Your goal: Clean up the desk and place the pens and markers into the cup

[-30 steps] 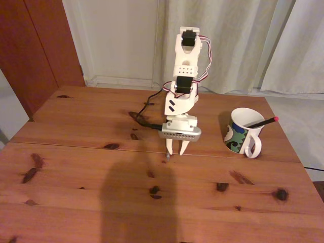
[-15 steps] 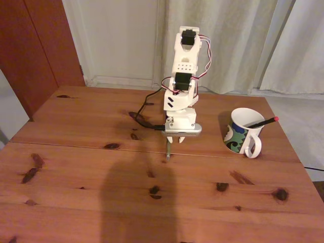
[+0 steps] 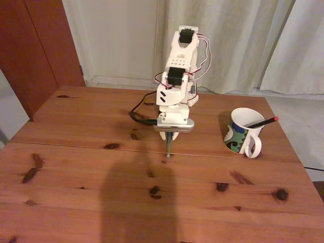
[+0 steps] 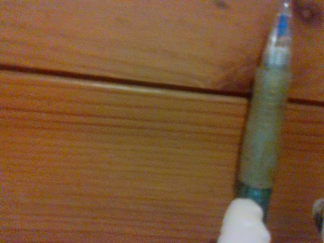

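Nearest my fixed camera, a broad dark shadow lay across the reddish-brown pine desk, which was dotted with dark knots and crossed by a seam from side to side. Just past that seam the white arm leaned down, and its hand held its fingers open around the upper end of the teal pen, whose tip pointed down at the seam. My wrist view showed the same pen close up, its clear tip lying across the seam, with one white finger by its barrel. A black cable trailed behind the arm. To the right in the fixed view stood the patterned cup, handle toward me, with the black pen leaning out of it, red tip up. Beyond the desk I saw pale curtains, a white wall and a dark wooden door.
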Robot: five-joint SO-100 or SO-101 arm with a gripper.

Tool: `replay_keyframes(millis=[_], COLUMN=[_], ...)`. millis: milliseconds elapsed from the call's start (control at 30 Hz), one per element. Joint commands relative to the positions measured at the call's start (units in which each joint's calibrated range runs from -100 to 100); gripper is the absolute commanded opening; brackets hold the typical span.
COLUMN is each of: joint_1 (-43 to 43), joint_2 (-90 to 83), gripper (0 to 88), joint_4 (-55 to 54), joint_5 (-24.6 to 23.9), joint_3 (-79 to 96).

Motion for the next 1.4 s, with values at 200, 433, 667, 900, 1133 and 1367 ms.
replay_keyframes(millis=[200, 433, 667, 900, 1133, 1367], joint_1=[1.6, 1.1, 1.1, -1.1, -2.2, -2.2], joint_2=[-2.8, -0.1, 1.5, 1.1, 1.1, 1.6], gripper=[10.8, 10.8, 10.8, 10.8, 10.8, 10.8], joint_4=[0.2, 0.1, 0.2, -0.2, -0.6, -0.6], joint_5=[2.0, 2.9, 2.9, 3.0, 3.0, 3.0], joint_3=[-2.2, -0.7, -0.4, 3.1, 5.1, 5.0])
